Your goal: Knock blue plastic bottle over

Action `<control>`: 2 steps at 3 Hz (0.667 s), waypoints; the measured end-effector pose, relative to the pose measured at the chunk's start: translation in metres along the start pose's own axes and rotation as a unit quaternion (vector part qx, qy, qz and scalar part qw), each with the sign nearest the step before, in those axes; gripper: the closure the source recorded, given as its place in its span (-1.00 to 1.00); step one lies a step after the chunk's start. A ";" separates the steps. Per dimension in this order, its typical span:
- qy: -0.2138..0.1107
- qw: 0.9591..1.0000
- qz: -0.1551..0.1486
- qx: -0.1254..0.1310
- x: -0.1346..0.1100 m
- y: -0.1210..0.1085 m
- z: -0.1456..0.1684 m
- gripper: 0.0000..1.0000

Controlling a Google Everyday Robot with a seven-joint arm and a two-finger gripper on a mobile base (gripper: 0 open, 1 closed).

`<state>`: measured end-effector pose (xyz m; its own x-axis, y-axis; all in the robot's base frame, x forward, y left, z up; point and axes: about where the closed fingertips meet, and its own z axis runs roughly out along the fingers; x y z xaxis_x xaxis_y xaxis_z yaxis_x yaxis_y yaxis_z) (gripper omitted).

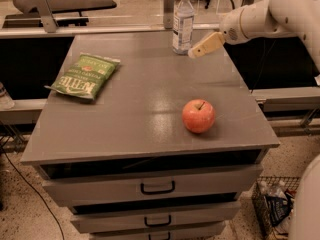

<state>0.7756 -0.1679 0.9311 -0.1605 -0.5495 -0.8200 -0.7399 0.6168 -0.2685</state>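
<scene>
The blue plastic bottle (183, 22) stands upright near the far edge of the grey cabinet top (140, 104); it is clear, with a white cap and a pale blue-and-white label. My gripper (195, 53) reaches in from the right on a white arm, its tan tip just right of the bottle's base, close to it or touching it. A red apple (198, 116) sits on the near right part of the top.
A green chip bag (83, 76) lies on the left of the top. The cabinet has drawers with black handles (157, 188) below. A rail and glass barrier run behind the far edge. A wire basket (272, 204) stands on the floor at the right.
</scene>
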 end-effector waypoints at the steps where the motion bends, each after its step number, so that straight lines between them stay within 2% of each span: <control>1: -0.050 0.998 0.016 0.027 -0.013 -0.030 0.030 -1.00; 2: -0.082 0.996 0.029 0.028 -0.020 -0.049 0.054 -1.00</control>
<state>0.8503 -0.1563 0.9332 -0.0897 -0.4157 -0.9051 -0.6945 0.6774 -0.2424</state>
